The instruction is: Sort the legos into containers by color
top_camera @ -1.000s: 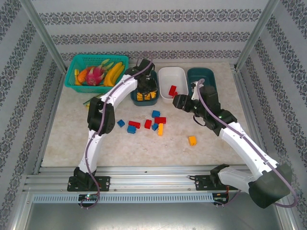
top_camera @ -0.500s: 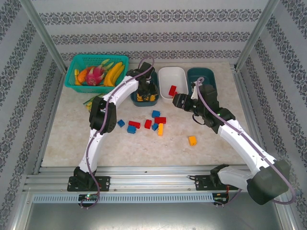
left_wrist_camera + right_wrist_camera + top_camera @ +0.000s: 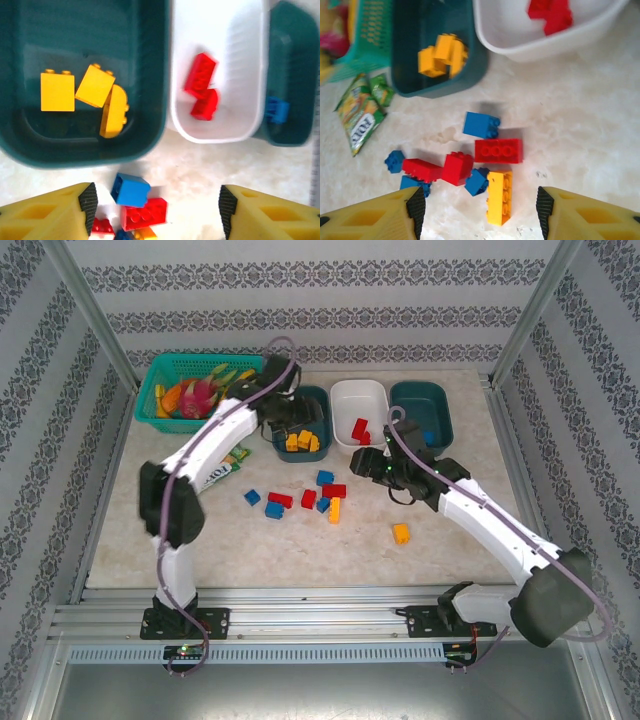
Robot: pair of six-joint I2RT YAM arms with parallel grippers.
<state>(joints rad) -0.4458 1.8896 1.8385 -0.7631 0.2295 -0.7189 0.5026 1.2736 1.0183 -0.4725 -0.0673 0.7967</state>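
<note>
Left gripper (image 3: 157, 202): I see the jaws spread wide with nothing between them. It hangs above the table (image 3: 200, 530) by the near rim of the left teal tub (image 3: 150, 145).
Right gripper (image 3: 480, 205): the jaws are apart here too and grasp nothing. It hovers over the near edge of the pile (image 3: 457, 167).
Left teal tub: I count three yellow bricks (image 3: 95, 85) inside, bunched together on the floor of the tub.
White tub (image 3: 220, 135): it sits in the middle of the row, just beside the left teal tub. Two red bricks (image 3: 201, 75) lie inside, touching each other.
Right teal tub (image 3: 295, 75): it is at the right end of the row, with one blue brick (image 3: 276, 110) inside toward its near end.
Pile: loose on the table in front of the tubs. I make out three red, four blue and one long yellow brick (image 3: 499, 196), which lies flat between the right fingers' tips but lower, on the table.
Orange brick (image 3: 401, 533): it lies alone on the table, well apart from the pile, to its right and nearer the arm bases.
Basket (image 3: 165, 390): turquoise mesh at the back left, left of the left teal tub, with fruit inside.
Packets (image 3: 362, 107): green, lying flat on the table between the basket and the pile.
</note>
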